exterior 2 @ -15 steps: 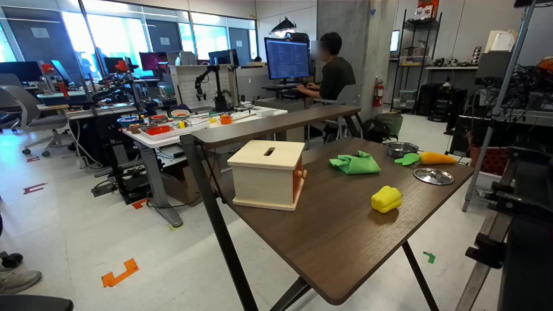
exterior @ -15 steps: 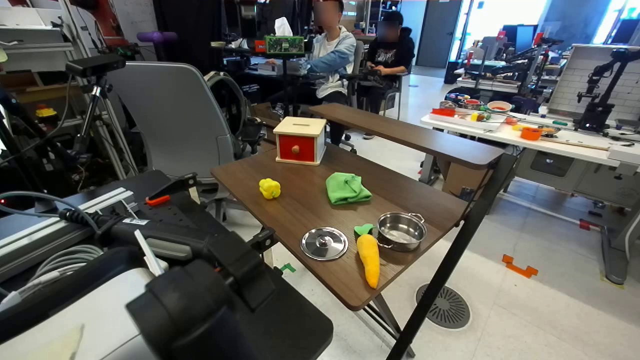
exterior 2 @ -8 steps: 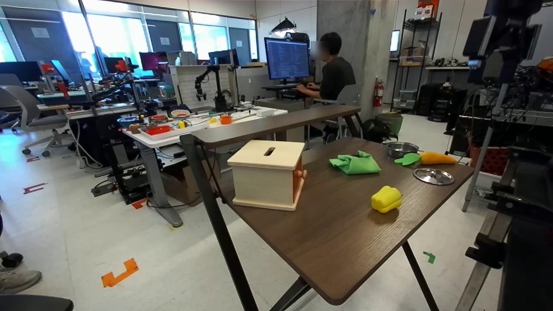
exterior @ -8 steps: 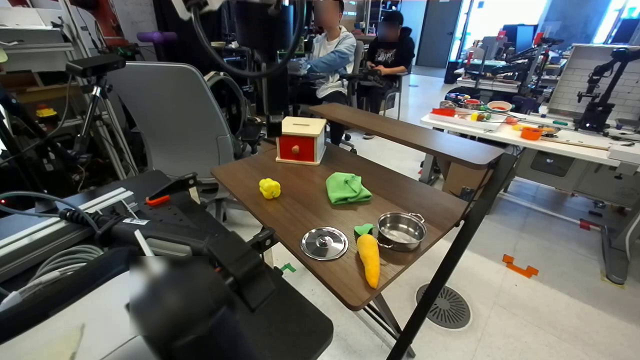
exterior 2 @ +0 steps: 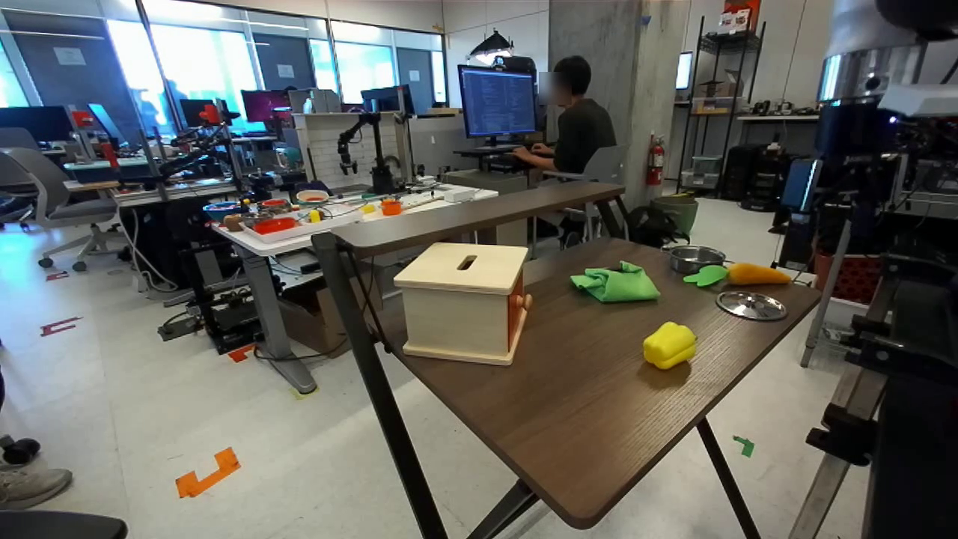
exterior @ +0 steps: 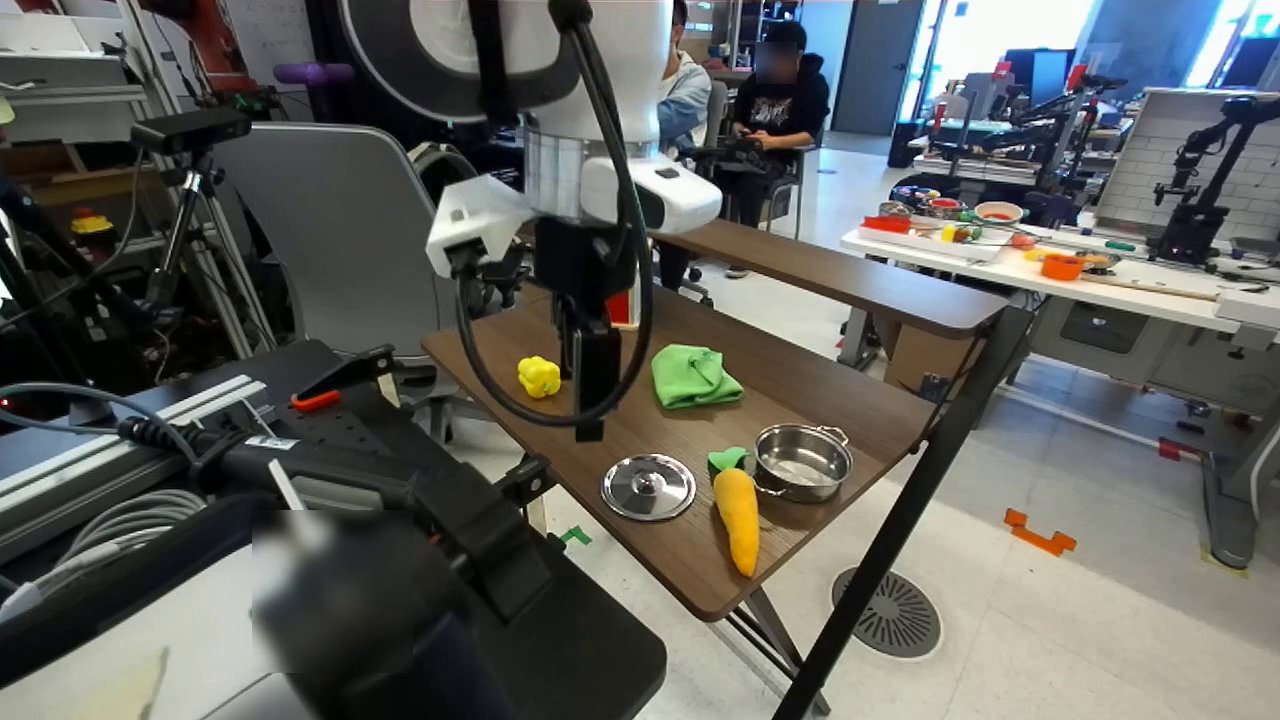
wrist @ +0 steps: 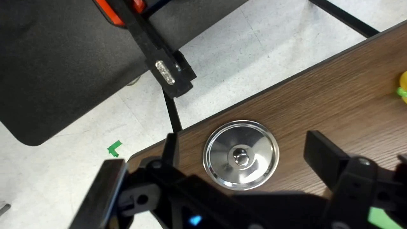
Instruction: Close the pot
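The shiny silver pot [exterior: 800,490] stands open on the brown table, and it also shows in an exterior view [exterior 2: 693,262]. It is out of the wrist view. The round silver lid [exterior: 648,492] lies flat near the table edge with its knob up; it shows whole in the wrist view [wrist: 254,170] and in an exterior view [exterior 2: 751,307]. My gripper [wrist: 244,146] is open and empty, pointing down, with the lid seen between its spread fingers. In an exterior view the gripper [exterior: 588,425] hangs above the table near the lid, not touching it.
An orange carrot toy [exterior: 738,520] with a green top lies between lid and pot, close to the pot's handle. A green cloth [exterior: 697,377], a yellow pepper toy [exterior: 539,377] and a wooden box [exterior 2: 460,307] are on the table. A raised shelf [exterior 2: 479,217] runs along one side.
The arm was out of sight in one earlier view, then entered from above. My gripper has come down over the table toward the lid. Pot, lid and toys have not moved.
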`<state>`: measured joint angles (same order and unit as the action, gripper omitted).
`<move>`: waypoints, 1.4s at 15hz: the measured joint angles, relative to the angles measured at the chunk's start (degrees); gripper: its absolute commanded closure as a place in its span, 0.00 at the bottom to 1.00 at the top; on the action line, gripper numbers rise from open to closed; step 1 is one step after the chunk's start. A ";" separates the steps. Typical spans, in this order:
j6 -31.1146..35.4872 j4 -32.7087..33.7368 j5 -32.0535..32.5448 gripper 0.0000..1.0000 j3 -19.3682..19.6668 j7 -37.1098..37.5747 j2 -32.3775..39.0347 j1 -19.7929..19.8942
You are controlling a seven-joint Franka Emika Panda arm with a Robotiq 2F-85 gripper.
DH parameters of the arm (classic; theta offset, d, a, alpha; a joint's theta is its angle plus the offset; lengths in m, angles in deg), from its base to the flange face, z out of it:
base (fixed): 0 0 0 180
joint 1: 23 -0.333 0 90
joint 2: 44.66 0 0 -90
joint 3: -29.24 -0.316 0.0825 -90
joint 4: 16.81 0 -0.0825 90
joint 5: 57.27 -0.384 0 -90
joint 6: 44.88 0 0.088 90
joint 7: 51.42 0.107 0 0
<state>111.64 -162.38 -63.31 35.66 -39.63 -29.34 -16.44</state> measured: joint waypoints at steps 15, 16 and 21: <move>3.30 16.82 -1.01 0.00 1.33 4.31 22.00 -0.26; 3.30 17.48 -1.03 0.00 1.32 4.66 22.61 -0.54; 3.30 19.78 -1.28 0.29 0.74 5.86 24.48 -1.87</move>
<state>114.94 -142.60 -64.60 36.40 -33.77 -4.86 -18.31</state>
